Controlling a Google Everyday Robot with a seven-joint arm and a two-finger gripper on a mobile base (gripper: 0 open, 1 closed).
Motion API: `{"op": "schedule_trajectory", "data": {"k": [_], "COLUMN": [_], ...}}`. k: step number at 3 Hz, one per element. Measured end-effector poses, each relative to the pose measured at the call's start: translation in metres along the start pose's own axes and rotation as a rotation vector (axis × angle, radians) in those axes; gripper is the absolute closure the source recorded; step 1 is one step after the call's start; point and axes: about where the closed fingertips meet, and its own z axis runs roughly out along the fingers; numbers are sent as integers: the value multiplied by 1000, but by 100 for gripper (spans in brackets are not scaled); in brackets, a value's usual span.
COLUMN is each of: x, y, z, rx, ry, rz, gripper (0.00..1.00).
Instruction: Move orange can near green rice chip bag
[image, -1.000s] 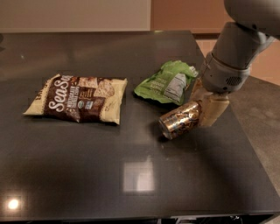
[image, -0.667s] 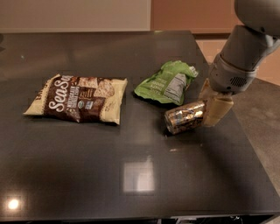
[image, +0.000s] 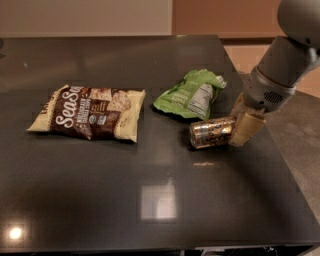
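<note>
Rightward, pincer (image: 239, 129) releases orange can (image: 211, 133) beside green rice chip bag (image: 190, 94); brown bag (image: 90, 112) reads "Sea".

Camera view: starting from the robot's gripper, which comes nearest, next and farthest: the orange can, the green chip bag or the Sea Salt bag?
1. orange can, being released by the gripper, at the right.
2. green rice chip bag, just beyond, slightly left.
3. Sea Salt bag, far left.
</note>
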Motion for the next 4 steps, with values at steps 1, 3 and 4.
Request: {"op": "schedule_trajectory", "data": {"k": [1,3,4], "x": [0,-12,-14], "y": [-1,2,4], "z": [2,12,14], "rx": [-3,-16,-16], "ry": [-19,-28,-30], "rz": [28,1,-8], "gripper": [59,12,0]}}
